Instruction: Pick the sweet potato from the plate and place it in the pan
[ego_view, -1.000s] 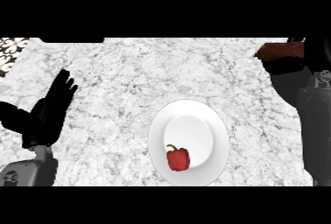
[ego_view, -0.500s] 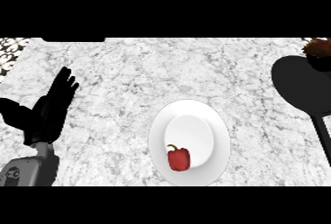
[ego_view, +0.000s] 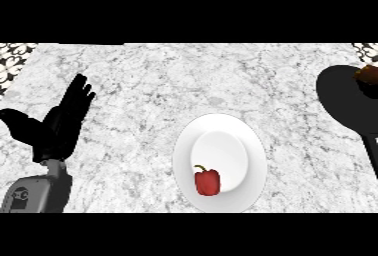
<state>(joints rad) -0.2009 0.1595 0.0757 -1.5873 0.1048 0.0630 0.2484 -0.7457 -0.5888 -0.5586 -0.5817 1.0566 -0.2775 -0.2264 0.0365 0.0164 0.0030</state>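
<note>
A brown sweet potato (ego_view: 367, 75) lies at the far right side of the black pan (ego_view: 345, 107), partly cut off by the view's right edge. The white plate (ego_view: 251, 145) stands in the middle of the counter and holds a red bell pepper (ego_view: 207, 181) at its near side. My left hand (ego_view: 60, 120) rests open at the left, fingers up, well apart from the plate. My right hand shows nowhere in the view.
The pan's handle (ego_view: 371, 155) runs toward me along the right edge. A patterned black-and-white surface (ego_view: 13, 55) borders the marble counter (ego_view: 148, 85) at the far left corner.
The right arm, which was over the pan a second ago, has left the view at the right. The pan now shows in part with the sweet potato in it. The left hand stayed put.
</note>
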